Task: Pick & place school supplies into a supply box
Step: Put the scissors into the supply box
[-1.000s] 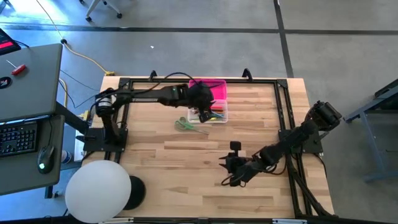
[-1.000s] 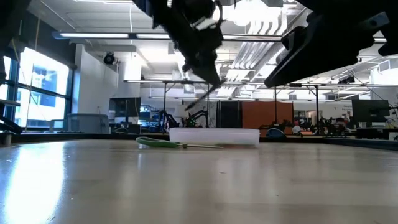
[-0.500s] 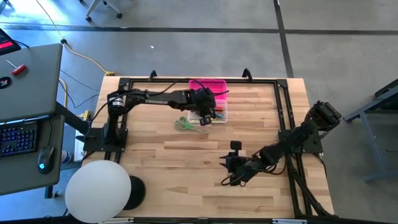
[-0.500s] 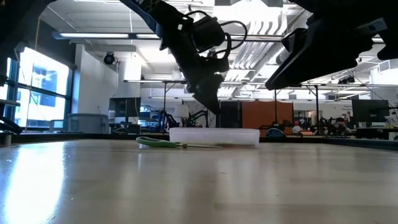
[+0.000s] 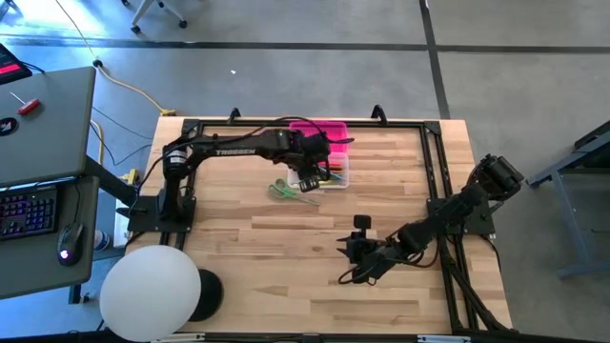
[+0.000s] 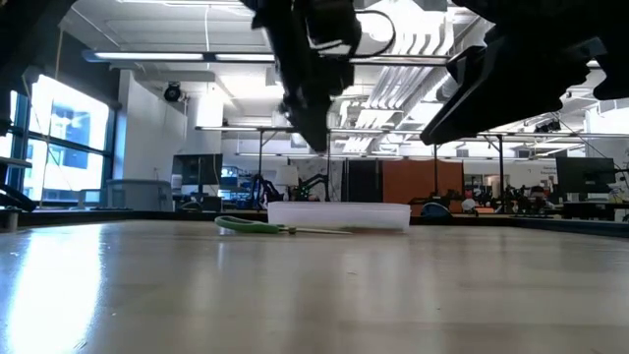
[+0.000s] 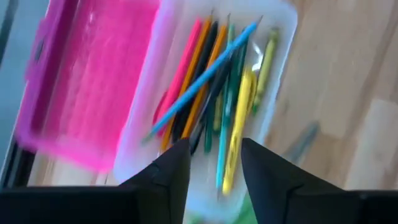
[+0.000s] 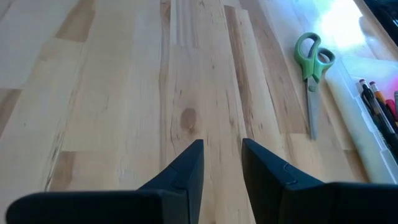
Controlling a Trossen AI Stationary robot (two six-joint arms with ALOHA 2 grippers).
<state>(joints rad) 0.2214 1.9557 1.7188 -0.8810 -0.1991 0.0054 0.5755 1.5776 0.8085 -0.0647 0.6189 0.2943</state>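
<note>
my left claw (image 5: pixel 307 177) hangs over the clear base of the supply box (image 5: pixel 335 175), near the far edge of the tabletop (image 5: pixel 286 257). its fingers (image 7: pixel 168 171) stand apart with nothing between them. in my left wrist view the box's clear tray (image 7: pixel 273 37) holds a bundle of pens and pencils (image 7: pixel 217 93): pink, orange, black, green and yellow ones lying lengthwise, and a blue pen (image 7: pixel 202 78) lying slantwise across the top of them. the pink lid (image 5: pixel 329 133) is swung open on the far side of the base, flat beside it.

the green-handled scissors (image 5: pixel 284 191) lie on the wood just beside the box, on the side nearer my left arm's base, outside the tray. from the low view they (image 6: pixel 257 226) lie flat in front of the box's pale wall (image 6: pixel 339 215), with my left arm dark above them.

my right claw (image 5: pixel 355 265) is well apart from the box, low over the bare wood toward the near right part of the tabletop, its fingers (image 8: pixel 186 168) parted and empty; past them the scissors (image 8: pixel 313 62) and the box edge show farther off.

a black frame (image 5: pixel 434 171) runs round the tabletop. off the tabletop to the left stand a grey desk (image 5: pixel 48 124) with a keyboard (image 5: pixel 27 211) and mouse (image 5: pixel 67 241), and a white round thing (image 5: pixel 151 292) sits at the near left corner.
</note>
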